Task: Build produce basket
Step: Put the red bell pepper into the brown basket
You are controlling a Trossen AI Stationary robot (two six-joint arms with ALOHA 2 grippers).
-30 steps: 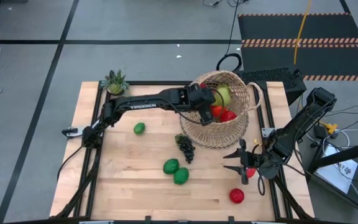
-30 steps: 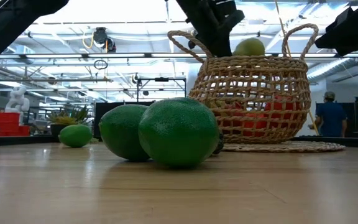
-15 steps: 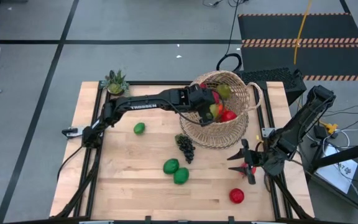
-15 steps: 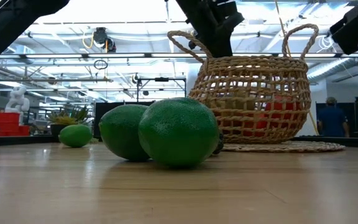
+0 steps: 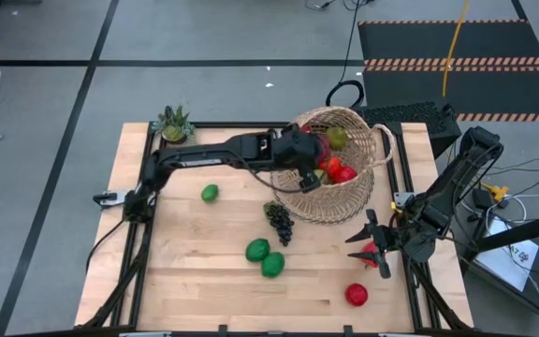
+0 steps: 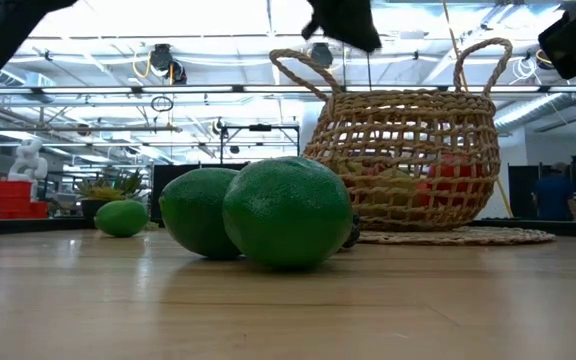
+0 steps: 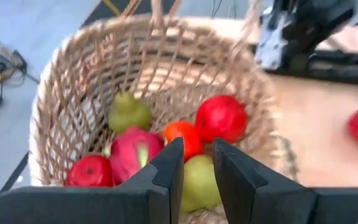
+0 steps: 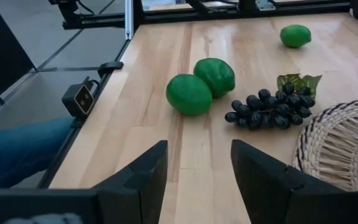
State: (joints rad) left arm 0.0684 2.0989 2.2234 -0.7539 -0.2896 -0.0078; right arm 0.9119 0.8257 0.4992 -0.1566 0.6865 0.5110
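Pale wooden table on a grey taped floor. Toward 1 o'clock from its middle, the basket, loaded with red apples, pears and a pink dragon fruit.

Above the basket's 9 o'clock rim, the left gripper. Fingers only a narrow slit apart, nothing between them, pointed down at the pile. Empty over the fruit, so probably nothing more to do there.

At 4 o'clock on the table, off the basket's near side, the right gripper. Partly open, empty, aimed low across the boards, likely lined up for loose produce.

Left to gather:
- grapes just beside the basket at its 8 o'clock
- two limes touching, near 6 o'clock
- one lime at 10 o'clock
- a red apple at 5 o'clock

About halfway, by the look of it.
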